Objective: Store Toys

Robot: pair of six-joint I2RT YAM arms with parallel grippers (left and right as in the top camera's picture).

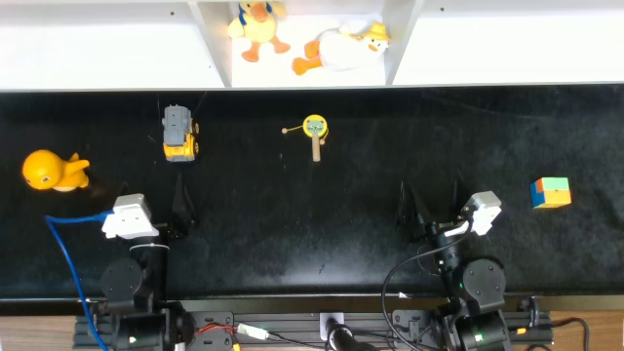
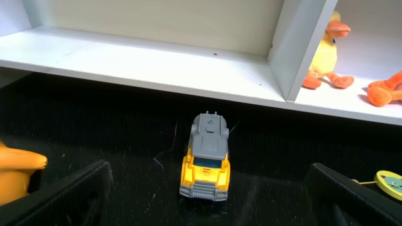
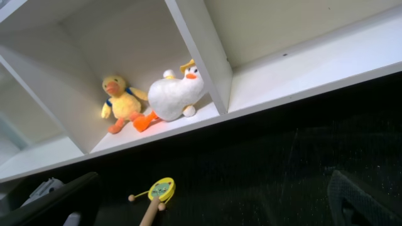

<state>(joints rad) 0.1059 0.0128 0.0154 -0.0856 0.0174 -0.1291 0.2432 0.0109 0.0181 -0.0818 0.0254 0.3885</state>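
Shelving [image 1: 117, 58] of white board runs along the 12 o'clock edge of a black mat [image 1: 292, 234]. Its middle compartment holds a yellow plush duck [image 1: 257, 24], sitting upright, and a white plush duck [image 1: 341, 49], lying down with its orange feet toward 8 o'clock and its head toward 2 o'clock.

Four toys lie on the mat, seen from above. A toy truck [image 1: 178, 134] stands at about 10 o'clock, near the shelving. Its long axis runs 12 to 6, with the grey rear toward the shelf and the yellow cab and grille facing 6 o'clock. An orange duck [image 1: 54, 171] sits at 9 o'clock near the mat's edge, its length lying across 9 to 3; which way it faces I cannot tell. A rattle [image 1: 314, 135] lies near 12 o'clock, round head toward the shelf and wooden handle pointing to 6. A many-coloured cube [image 1: 550, 192] rests at 3 o'clock, well apart from the others.

The left gripper [image 2: 207, 213] hangs at the 6 o'clock side of the truck, in line with it. Its fingers are spread wide and it grasps nothing. The right gripper [image 1: 431, 210] is at about 4 o'clock, between rattle and cube, likewise spread wide with nothing between its fingers.
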